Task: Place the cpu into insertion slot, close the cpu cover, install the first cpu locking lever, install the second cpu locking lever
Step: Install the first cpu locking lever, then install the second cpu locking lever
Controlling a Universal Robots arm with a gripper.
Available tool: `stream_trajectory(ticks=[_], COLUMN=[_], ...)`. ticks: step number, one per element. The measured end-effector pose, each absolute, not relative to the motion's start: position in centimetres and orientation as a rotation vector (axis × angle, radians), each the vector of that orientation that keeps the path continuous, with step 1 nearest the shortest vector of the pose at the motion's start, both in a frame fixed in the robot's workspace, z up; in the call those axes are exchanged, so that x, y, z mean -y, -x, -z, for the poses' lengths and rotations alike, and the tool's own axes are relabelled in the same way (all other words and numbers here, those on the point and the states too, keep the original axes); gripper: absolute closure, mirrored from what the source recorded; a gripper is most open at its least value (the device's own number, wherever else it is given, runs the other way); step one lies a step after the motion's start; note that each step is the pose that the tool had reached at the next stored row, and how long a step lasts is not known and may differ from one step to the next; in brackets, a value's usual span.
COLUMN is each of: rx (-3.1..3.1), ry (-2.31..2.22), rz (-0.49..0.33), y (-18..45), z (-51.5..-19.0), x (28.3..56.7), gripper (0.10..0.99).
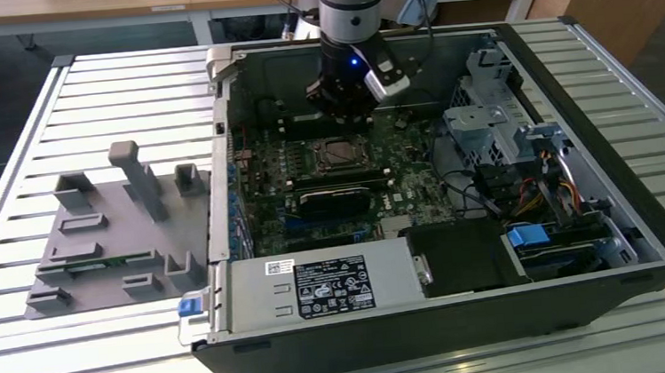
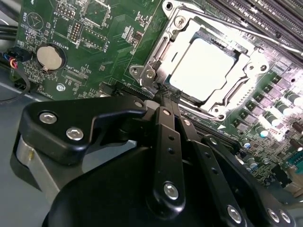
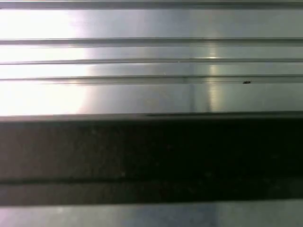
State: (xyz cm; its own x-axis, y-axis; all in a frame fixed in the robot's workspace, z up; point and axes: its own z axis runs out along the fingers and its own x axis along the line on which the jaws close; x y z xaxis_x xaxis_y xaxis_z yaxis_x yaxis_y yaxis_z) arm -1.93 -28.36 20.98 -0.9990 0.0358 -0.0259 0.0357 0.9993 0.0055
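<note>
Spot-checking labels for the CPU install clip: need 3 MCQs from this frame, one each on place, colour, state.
1. Where does the cpu lie?
A. in the insertion slot
B. on the grey fixture tray
C. in the gripper

2. What colour is the circuit board?
A. blue
B. green
C. red

3. How does the cpu cover stand?
A. raised upright
B. removed
C. down around the cpu

Answers: 1 A, its silver top sits in the socket; 2 B, green shows around the socket; 3 C, the frame lies flat around the chip.
</note>
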Motion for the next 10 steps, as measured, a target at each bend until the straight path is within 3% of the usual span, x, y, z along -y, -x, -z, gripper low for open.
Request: stream_trajectory(ticks=[10], rx=[-3.115], ry=[-0.056], rz=[-0.008], y=[1.93], z=[-20.99], x=[28.84], gripper=[0.98])
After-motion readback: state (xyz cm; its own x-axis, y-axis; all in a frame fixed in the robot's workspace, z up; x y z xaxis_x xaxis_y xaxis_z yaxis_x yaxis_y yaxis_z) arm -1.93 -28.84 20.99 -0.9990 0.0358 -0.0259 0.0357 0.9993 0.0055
